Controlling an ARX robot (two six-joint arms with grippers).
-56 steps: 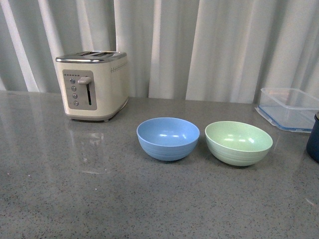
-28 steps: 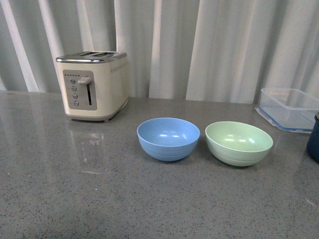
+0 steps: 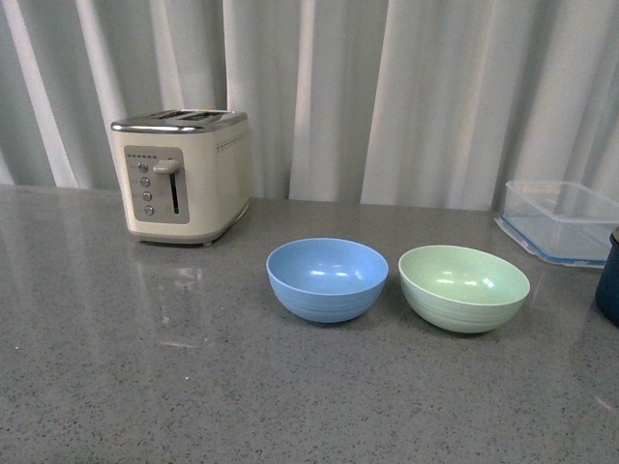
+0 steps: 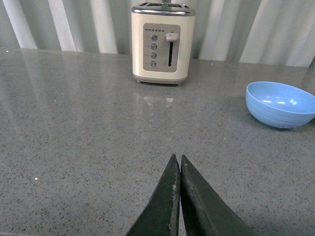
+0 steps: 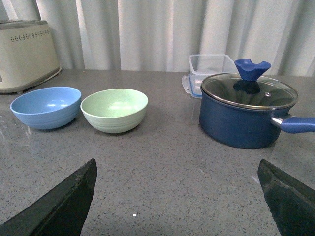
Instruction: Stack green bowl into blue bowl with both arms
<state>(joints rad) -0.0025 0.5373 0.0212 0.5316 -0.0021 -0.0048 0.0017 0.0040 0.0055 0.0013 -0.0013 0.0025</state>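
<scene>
We recorded the left gripper (image 4: 177, 160) clenched, fingers pressed together, and the right gripper (image 5: 177, 164) spread wide, both empty over the grey counter (image 3: 145, 387). Farther off, the green bowl (image 3: 464, 287) sat upright just right of the blue bowl (image 3: 327, 278). A cream toaster (image 3: 184, 174) stood behind.

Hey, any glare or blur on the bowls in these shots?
Front view: sharp, only small highlights inside the blue bowl and green bowl; toaster mirrored in the glossy counter. Right wrist view: both bowls crisp, soft shadows. Left wrist view: blue bowl clear.
</scene>
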